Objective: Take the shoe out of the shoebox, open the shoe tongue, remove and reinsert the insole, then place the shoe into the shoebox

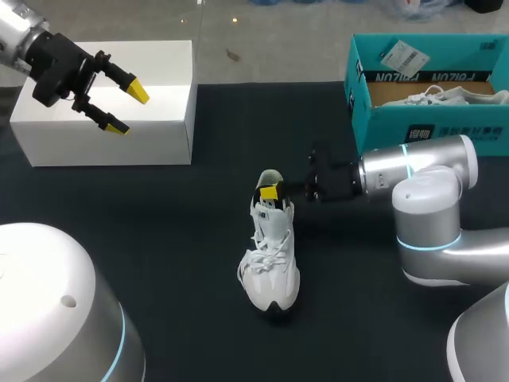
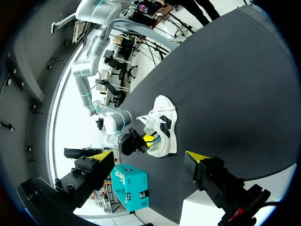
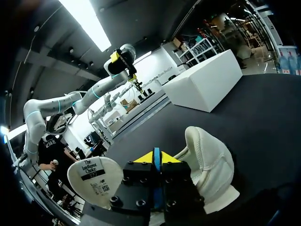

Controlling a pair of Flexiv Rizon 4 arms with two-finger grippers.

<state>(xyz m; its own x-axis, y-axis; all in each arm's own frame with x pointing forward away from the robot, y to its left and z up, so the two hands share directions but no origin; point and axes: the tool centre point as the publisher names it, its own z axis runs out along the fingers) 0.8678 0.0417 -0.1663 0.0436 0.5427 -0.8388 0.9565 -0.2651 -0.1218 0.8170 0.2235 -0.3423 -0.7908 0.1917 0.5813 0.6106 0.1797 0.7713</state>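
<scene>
The right gripper (image 1: 269, 192) has its jaws pressed narrow, the yellow tips all but meeting on a thin blue strip. I cannot tell whether that strip is part of the shoe. The left gripper (image 1: 129, 109) has its jaws wide and holds nothing.

The black cloth-covered table (image 1: 159, 207) carries everything. The plain white rectangular block (image 1: 171, 95) sits well apart from the teal cardboard shoebox (image 1: 429, 127), across the table on my left, and the left gripper hangs above it. A second white shoe (image 1: 445, 95) lies inside the shoebox. The white lace-up sneaker with dark panels (image 1: 270, 263) stands upright on its sole outside the shoebox, to the box's left and nearer me. The right gripper is down in its mouth, between the printed white tongue (image 3: 96, 181), which stands lifted forward, and the padded heel collar (image 3: 209, 165).

This looks like the insole step. Nothing anchors the sneaker, so a straight pull would likely lift the whole shoe. It would be better to bring the left gripper over to steady the toe, pinch the insole at its heel edge, and peel it up and back along the shoe's length.

The sneaker's long axis runs roughly parallel to the shoebox's short side. Its heel is the end nearer the box and its toe points towards me.
</scene>
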